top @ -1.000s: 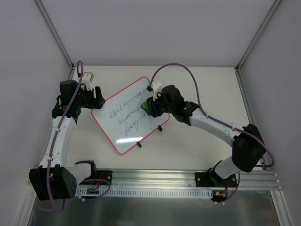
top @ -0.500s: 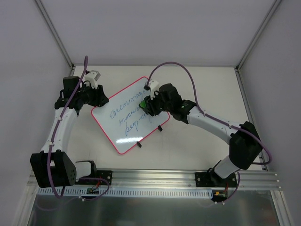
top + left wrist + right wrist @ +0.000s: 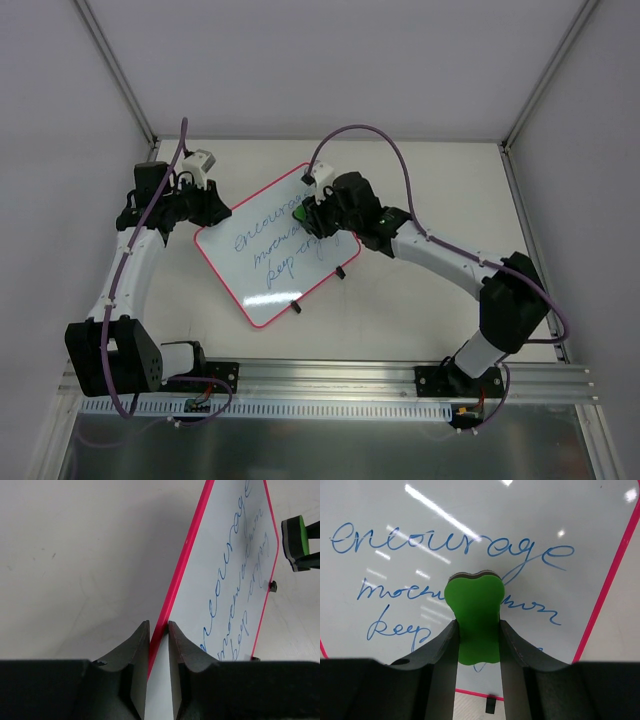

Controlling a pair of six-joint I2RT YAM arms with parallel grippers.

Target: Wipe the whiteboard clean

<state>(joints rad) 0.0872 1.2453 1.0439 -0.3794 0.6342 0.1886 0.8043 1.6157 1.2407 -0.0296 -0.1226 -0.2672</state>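
Left gripper (image 3: 159, 627) pinching whiteboard (image 3: 235, 580) rim; right gripper (image 3: 478, 626) clamping green eraser (image 3: 472, 597) over handwriting (image 3: 445, 545)

Bright, even and white throughout, lit from overhead. Only faint, soft-edged shadows on the table (image 3: 400, 300) in the top view, with a broader grey falloff toward the lower left of the left wrist view. Glare in streaks and small spots across the whiteboard (image 3: 580, 510), strongest at the upper left and upper right of the right wrist view. Crisp on the blue handwriting and the green eraser (image 3: 475, 610); slightly soft along the dark bottom band of both wrist views.
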